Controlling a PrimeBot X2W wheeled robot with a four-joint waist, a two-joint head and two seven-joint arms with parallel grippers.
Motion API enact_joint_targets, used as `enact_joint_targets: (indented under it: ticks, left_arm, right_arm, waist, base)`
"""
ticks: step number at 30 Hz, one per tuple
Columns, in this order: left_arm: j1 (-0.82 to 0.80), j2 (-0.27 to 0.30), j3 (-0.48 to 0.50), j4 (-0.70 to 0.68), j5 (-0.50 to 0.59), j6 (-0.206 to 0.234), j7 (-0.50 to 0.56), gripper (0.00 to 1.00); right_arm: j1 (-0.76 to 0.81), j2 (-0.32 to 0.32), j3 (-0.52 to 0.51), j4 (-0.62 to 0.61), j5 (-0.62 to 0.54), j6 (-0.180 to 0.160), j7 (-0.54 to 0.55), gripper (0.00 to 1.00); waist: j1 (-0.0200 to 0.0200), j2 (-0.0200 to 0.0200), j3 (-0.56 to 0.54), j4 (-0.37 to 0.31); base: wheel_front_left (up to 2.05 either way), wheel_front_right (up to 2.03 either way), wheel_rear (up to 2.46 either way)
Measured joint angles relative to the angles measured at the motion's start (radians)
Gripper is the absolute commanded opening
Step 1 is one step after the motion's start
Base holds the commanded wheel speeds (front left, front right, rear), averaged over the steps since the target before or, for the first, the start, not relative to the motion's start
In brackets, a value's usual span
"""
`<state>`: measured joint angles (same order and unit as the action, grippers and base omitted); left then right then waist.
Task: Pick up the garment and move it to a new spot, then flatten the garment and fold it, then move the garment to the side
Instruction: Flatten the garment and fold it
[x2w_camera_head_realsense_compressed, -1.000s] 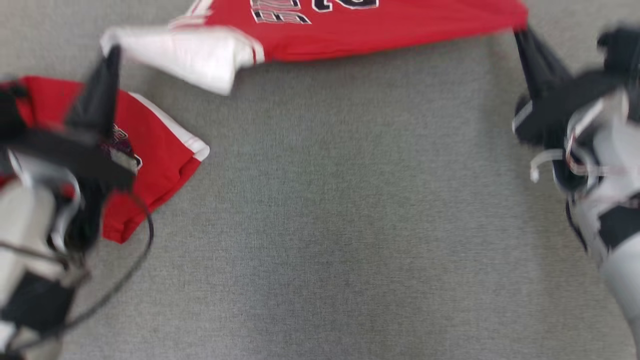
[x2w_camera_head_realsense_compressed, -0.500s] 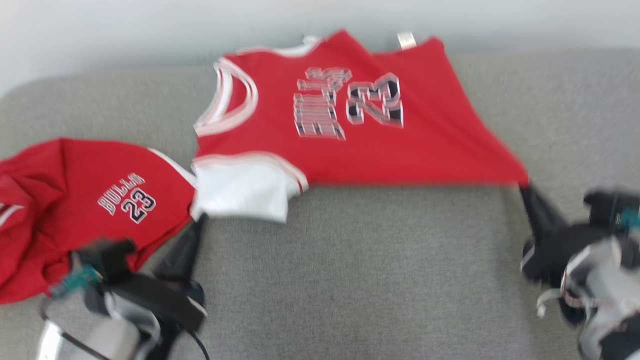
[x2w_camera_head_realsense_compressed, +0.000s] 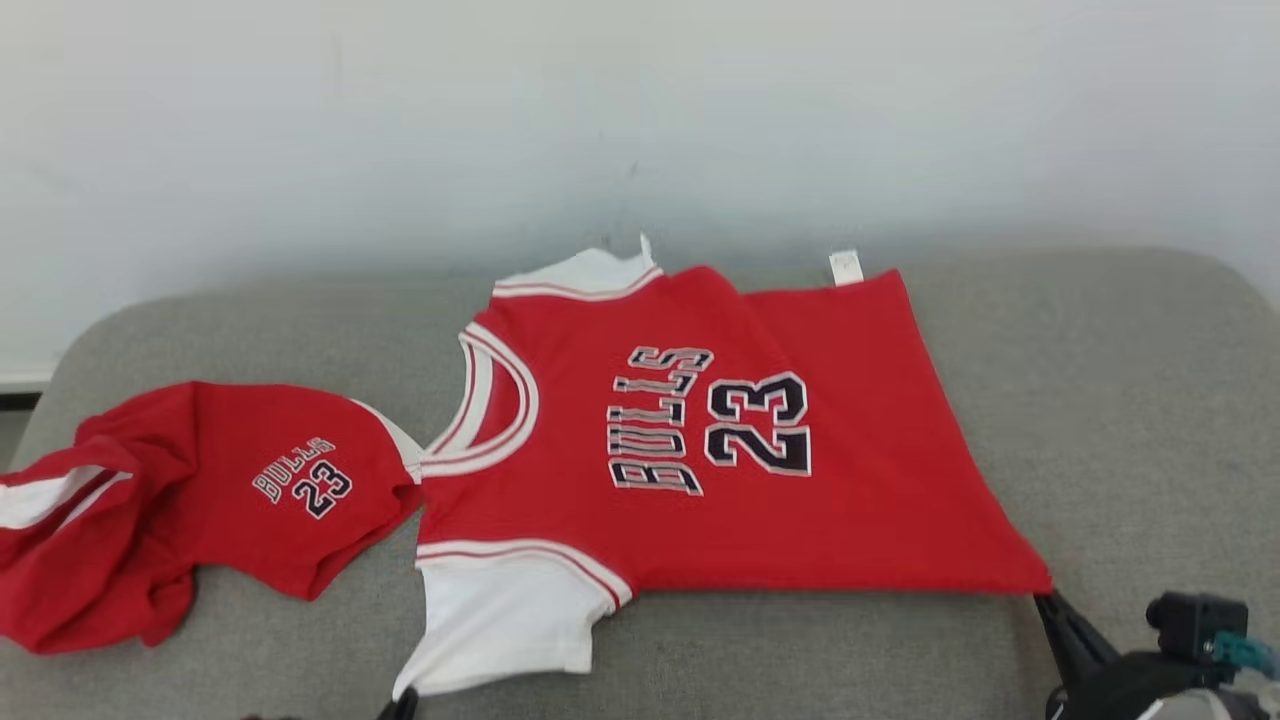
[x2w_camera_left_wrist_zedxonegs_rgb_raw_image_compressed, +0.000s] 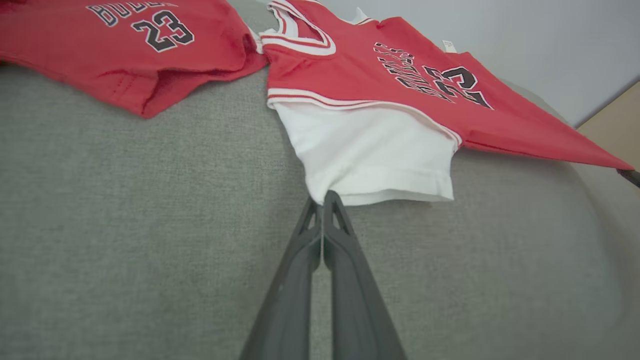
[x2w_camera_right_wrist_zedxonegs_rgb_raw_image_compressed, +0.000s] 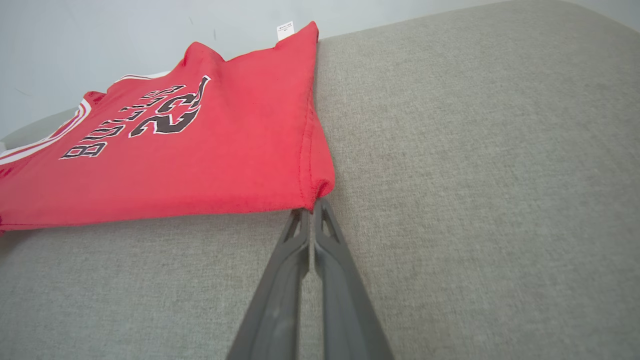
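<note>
My left end effector (x2w_camera_left_wrist_zedxonegs_rgb_raw_image_compressed: 323, 200) pinches the jersey's (x2w_camera_left_wrist_zedxonegs_rgb_raw_image_compressed: 350, 75) sleeve corner; my right end effector (x2w_camera_right_wrist_zedxonegs_rgb_raw_image_compressed: 314, 206), its hem corner.

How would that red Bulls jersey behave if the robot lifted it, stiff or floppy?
Probably floppy: the jersey is thin cloth, its hem drawn to a point where the right gripper pinches it. Likely light, since the left gripper holds it by one white sleeve corner. It may drag rather than glide on the rough gray cushion.
</note>
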<state>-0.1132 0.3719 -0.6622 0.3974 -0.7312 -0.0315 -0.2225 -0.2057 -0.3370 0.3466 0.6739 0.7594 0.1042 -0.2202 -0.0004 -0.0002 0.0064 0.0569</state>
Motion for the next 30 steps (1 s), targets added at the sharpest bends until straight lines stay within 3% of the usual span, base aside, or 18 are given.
enact_joint_targets:
  ticks: [15, 23, 30]
  left_arm:
    - [0.154, -0.005, -0.039, -0.076, -0.023, 0.076, 0.014, 0.0]
    - [0.15, 0.004, -0.057, -0.075, 0.011, 0.093, 0.045, 0.0]
    - [0.143, -0.017, -0.083, -0.053, -0.017, 0.075, 0.102, 0.0]
  right_arm:
    - [0.151, -0.033, -0.028, -0.059, 0.004, -0.049, -0.01, 0.0]
    - [0.156, -0.017, -0.008, -0.089, 0.001, -0.062, -0.009, 0.0]
    - [0.153, -0.019, 0.005, -0.096, -0.017, -0.079, 0.003, 0.0]
  waist:
    - [0.0004, 0.0001, -0.07, -0.016]
    - [0.0004, 0.0002, -0.053, -0.001]
    - [0.0004, 0.0002, -0.046, 0.013]
  base:
    - [0.0, 0.0, 0.0]
    - [0.0, 0.0, 0.0]
    - [0.0, 0.0, 0.0]
